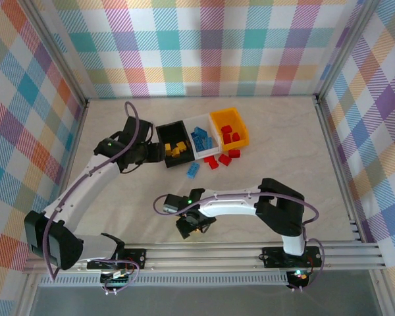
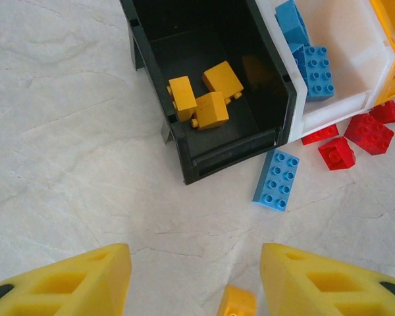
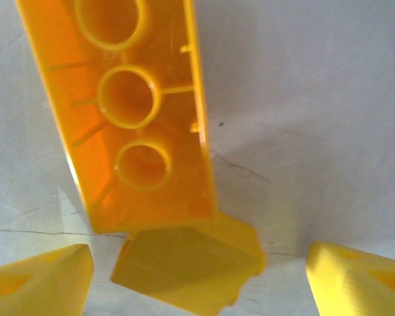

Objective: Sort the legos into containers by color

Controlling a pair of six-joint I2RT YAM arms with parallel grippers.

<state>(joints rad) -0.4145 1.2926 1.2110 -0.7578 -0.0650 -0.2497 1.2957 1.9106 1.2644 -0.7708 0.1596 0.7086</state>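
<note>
The containers stand in a row: a black bin point(image 1: 173, 141) with yellow legos point(image 2: 207, 99), a white bin point(image 1: 201, 138) with blue ones point(image 2: 314, 69), and an orange-yellow bin point(image 1: 229, 128) with red ones. In front of them a blue lego point(image 2: 277, 179) and red legos point(image 2: 352, 141) lie loose on the table. My left gripper point(image 2: 194, 283) hangs open just short of the black bin, with nothing between its fingers. My right gripper point(image 3: 197, 283) is open over a small yellow lego point(image 3: 191, 263), beside a long upturned yellow lego point(image 3: 131, 112).
Checkered walls with metal frame posts point(image 1: 329, 125) close in the pale table on three sides. Both arm bases sit on a rail point(image 1: 204, 253) at the near edge. Bare tabletop point(image 1: 283, 164) lies to the right of the bins.
</note>
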